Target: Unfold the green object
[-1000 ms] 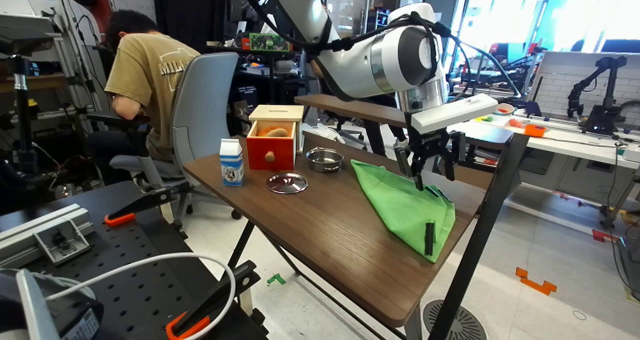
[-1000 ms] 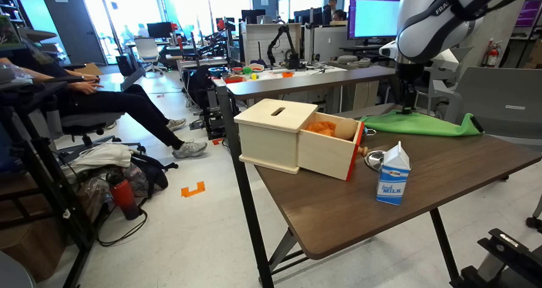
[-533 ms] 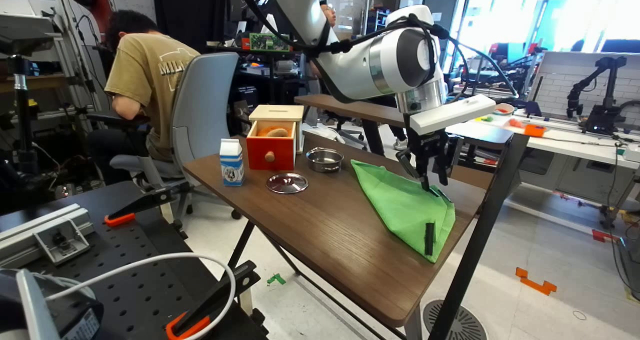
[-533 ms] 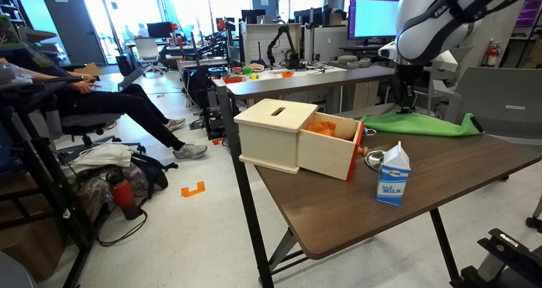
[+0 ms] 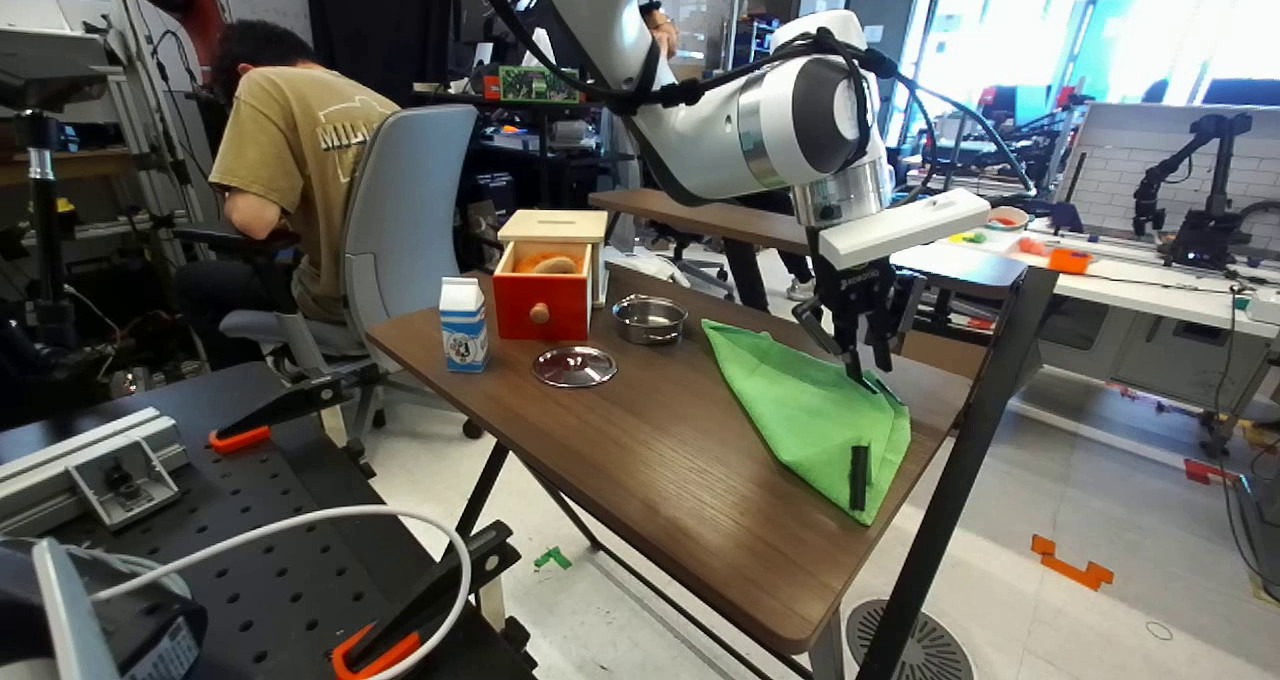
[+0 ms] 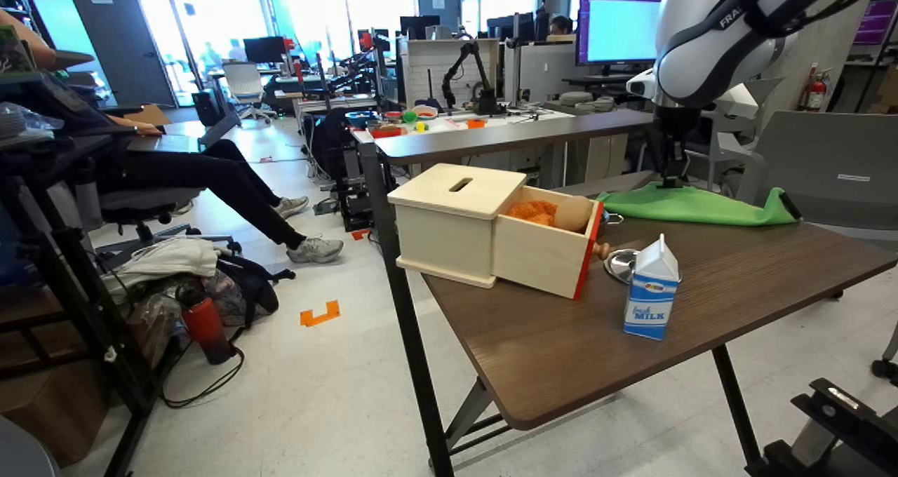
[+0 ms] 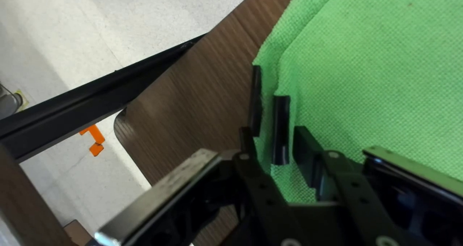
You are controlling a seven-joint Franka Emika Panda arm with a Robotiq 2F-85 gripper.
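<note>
The green cloth (image 5: 800,410) lies folded into a rough triangle on the brown table; it also shows in an exterior view (image 6: 701,207) and the wrist view (image 7: 379,76). In the wrist view, two layered corners carry black strips, an upper strip (image 7: 281,130) and a lower strip (image 7: 256,101). Another black strip (image 5: 859,477) sits at the cloth's near corner. My gripper (image 7: 275,134) points down over the layered corners, partly open. The upper strip lies between its fingers, with a visible gap to the right finger. The gripper also shows in both exterior views (image 5: 870,370) (image 6: 671,182).
A wooden box with an open red-fronted drawer (image 5: 543,305), a milk carton (image 5: 464,325), a metal pot (image 5: 649,320) and a lid (image 5: 575,367) stand on the table (image 5: 650,460). A black post (image 5: 955,470) rises beside the table edge near the cloth.
The gripper's fingers have moved closer together, and the gripper has shifted slightly down towards the strips. The cloth has not moved. Little changed in the last half second.
</note>
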